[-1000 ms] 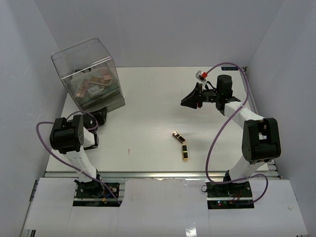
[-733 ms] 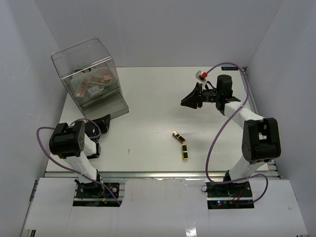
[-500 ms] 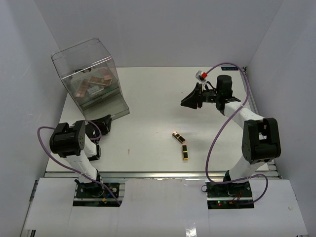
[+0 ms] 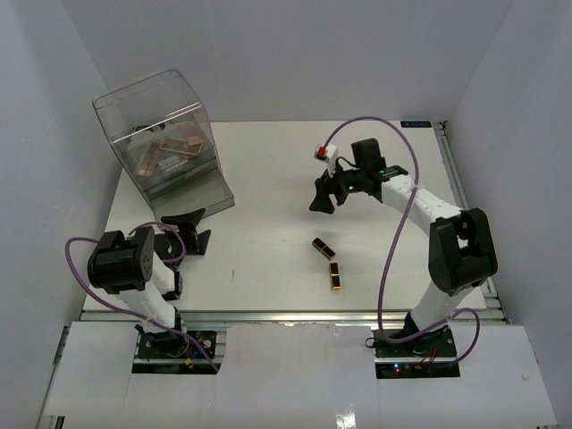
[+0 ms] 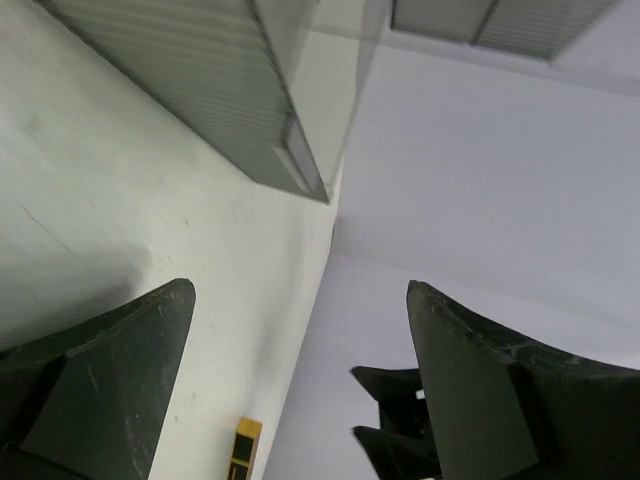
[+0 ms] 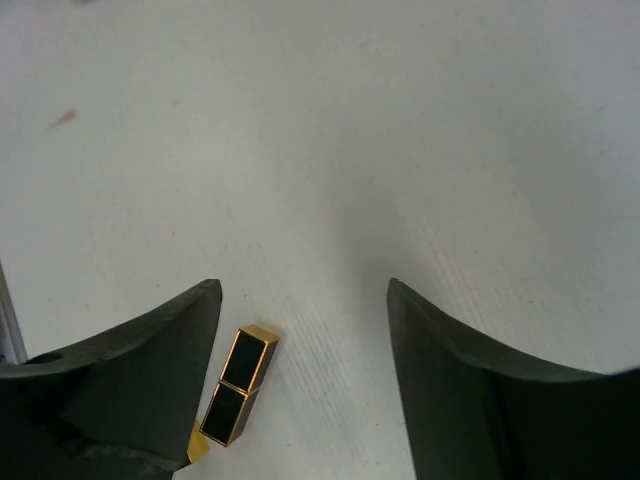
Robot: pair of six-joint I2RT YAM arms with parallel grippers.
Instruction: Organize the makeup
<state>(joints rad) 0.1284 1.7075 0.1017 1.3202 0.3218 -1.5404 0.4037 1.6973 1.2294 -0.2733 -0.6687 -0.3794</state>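
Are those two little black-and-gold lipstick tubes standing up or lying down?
Lying down: the upper lipstick tube and the lower lipstick tube both show their full length flat on the table.

White bench (image 4: 268, 183): clear plastic box (image 4: 159, 134) stands at upper left. Lower centre, upper lipstick tube (image 4: 323, 247) lies just beside lower lipstick tube (image 4: 334, 276) (both black and gold).

I count two lipstick tubes (image 4: 323, 247) (image 4: 335, 276) lying on the bench (image 4: 268, 170). There is one clear box (image 4: 134, 112). Inside it are several flat palettes (image 4: 174, 147), overlapped too much for me to number. I have two tools in view: the left tool (image 4: 198, 230) and the right tool (image 4: 323, 198).
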